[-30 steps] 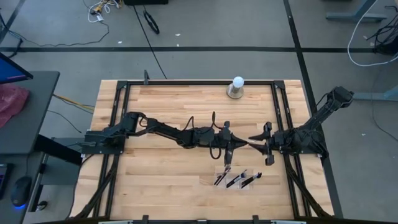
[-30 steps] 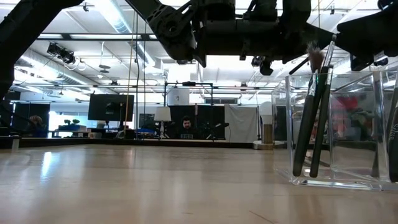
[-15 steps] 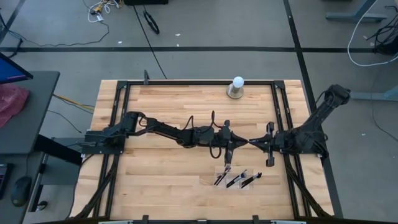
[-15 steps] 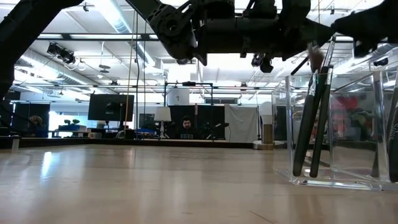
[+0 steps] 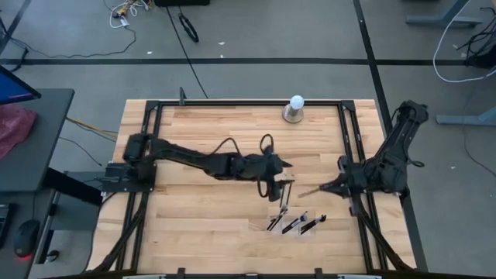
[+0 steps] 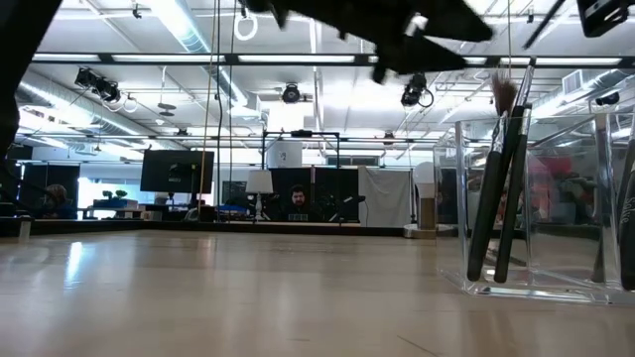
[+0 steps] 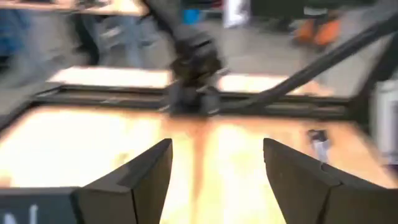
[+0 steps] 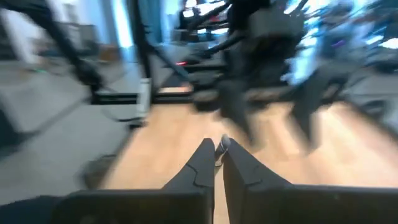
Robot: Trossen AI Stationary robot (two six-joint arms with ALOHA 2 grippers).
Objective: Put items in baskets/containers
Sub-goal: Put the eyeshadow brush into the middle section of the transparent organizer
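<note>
The clear tray (image 5: 296,223) stands on the table (image 5: 201,225) near its front edge, brushes (image 5: 293,225) upright inside. Since a second ago, the two grippers, then nearly touching above the tray, have separated. The left gripper (image 5: 284,186) has pulled back to the tray's left and rear; its fingers (image 7: 143,177), earlier closed, now stand wide and empty. The right gripper (image 5: 329,187) has withdrawn to the tray's right and rear, jaws pinched on a slim brush (image 5: 310,191) pointing leftward. The white ball object (image 5: 294,109) remains far behind the tray
</note>
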